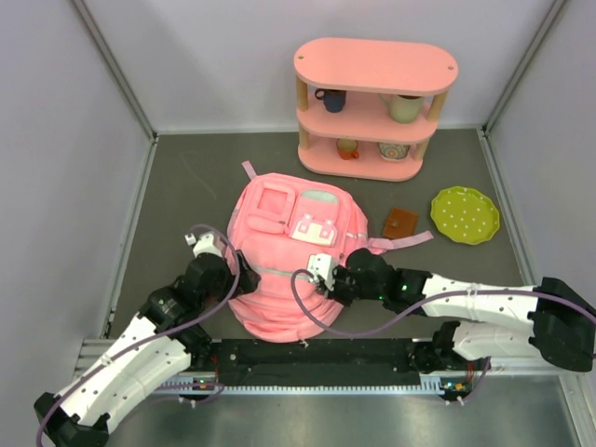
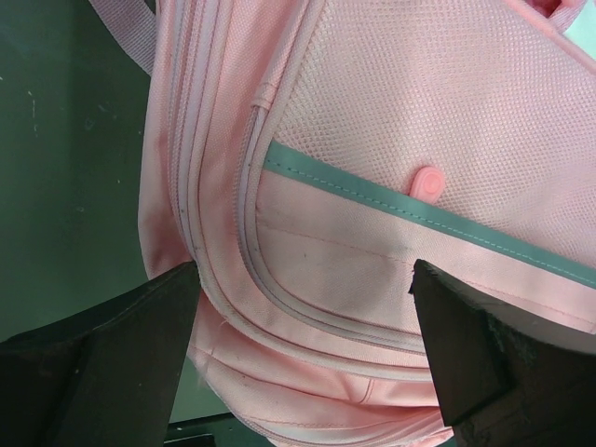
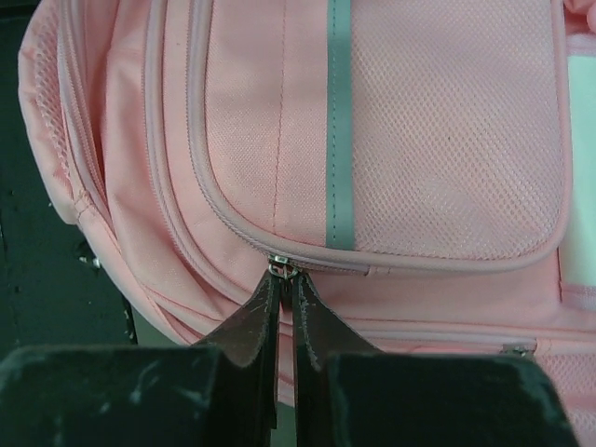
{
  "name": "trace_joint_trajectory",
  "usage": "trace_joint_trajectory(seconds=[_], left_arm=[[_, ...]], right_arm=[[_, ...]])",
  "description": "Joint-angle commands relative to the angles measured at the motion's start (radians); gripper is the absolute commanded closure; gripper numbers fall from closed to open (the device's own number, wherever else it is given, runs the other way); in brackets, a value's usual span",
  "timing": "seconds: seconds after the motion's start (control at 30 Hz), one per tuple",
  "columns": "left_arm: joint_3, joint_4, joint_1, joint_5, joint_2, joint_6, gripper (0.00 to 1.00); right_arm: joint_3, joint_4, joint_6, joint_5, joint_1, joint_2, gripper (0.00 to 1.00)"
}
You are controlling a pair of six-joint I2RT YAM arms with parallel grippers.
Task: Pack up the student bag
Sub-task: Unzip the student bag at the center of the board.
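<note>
grey table (image 1: 186,186): student bag (image 1: 279,242) lies flat at centre, front pockets up, near edge just ahead of both arm bases. pink shelf (image 1: 375,65) behind bag, green plate (image 1: 465,215) to bag's right, apart from it. left gripper (image 2: 303,275): jaws wide apart over bag's left near corner, zipper seams between fingers, nothing clamped. right gripper (image 3: 284,279): jaws pressed together on bag's near right part, tips at zipper slider (image 3: 281,267) of front pocket; can't tell if pull is pinched.

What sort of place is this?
Probably a lab robot cell: plain grey wall panels enclose a dark table, staged with a rigid pink three-tier shelf and a soft pink fabric backpack.
</note>
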Motion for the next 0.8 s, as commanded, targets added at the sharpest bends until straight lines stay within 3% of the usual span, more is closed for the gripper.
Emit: trace_joint_trajectory(seconds=[0.0, 0.13, 0.37, 0.6, 0.77], left_arm=[[-0.006, 0.083, -0.004, 0.043, -0.024, -0.06, 0.02], [-0.018, 0.083, -0.004, 0.043, -0.05, -0.09, 0.02], [-0.043, 0.1, -0.005, 0.058, -0.09, -0.133, 0.01], [-0.054, 0.114, -0.005, 0.064, -0.116, -0.152, 0.02], [-0.067, 0.125, -0.005, 0.048, -0.151, -0.174, 0.02]], right_arm=[[0.192, -0.188, 0.162, 0.215, 0.11, 0.023, 1.0], [0.293, -0.331, 0.333, 0.409, 0.205, 0.1, 1.0], [0.417, -0.354, 0.503, 0.59, 0.385, 0.255, 1.0], [0.533, -0.348, 0.748, 0.667, 0.417, 0.352, 1.0], [0.529, -0.26, 0.88, 0.718, 0.417, 0.379, 1.0]])
